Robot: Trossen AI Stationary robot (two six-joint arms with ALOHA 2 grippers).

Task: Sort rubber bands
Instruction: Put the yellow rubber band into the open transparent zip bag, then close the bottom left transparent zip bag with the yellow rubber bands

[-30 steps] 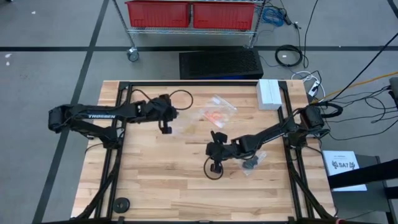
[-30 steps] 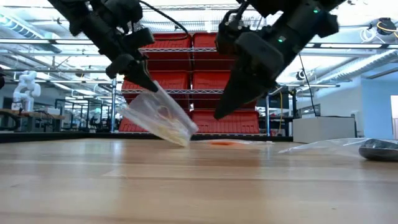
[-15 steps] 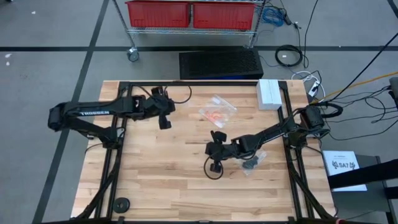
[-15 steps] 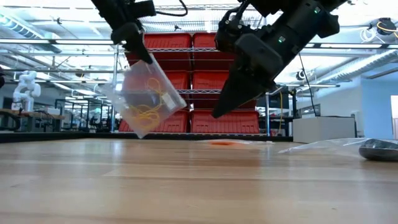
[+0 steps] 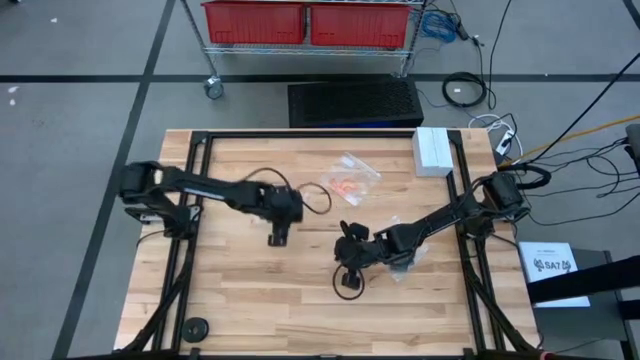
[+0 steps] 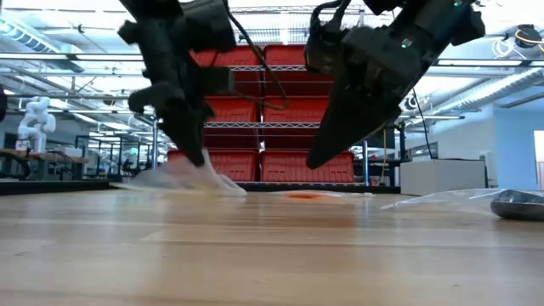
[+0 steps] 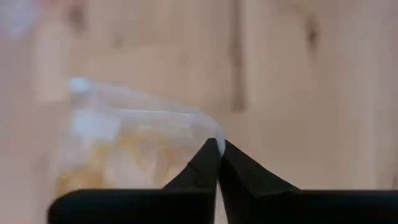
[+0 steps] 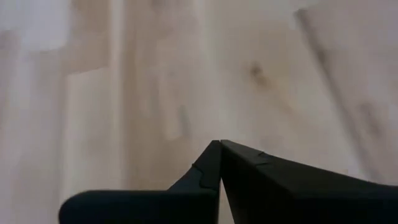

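Bands [image 7: 134,158], pale tan, blurred inside clear bag [image 7: 124,130] pinched by left hand [image 7: 219,149]

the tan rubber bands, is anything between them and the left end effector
Yes. The tan rubber bands sit inside a clear plastic bag, so its film separates them from the left end effector, which is shut, pinching the bag's corner. Nothing else visible lies between them.

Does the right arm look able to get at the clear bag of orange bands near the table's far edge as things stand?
Probably yes. The right gripper hovers shut and empty over bare wood, and nothing lies between it and the bag of orange bands. The left gripper, pinching its own bag, sits off to the side.
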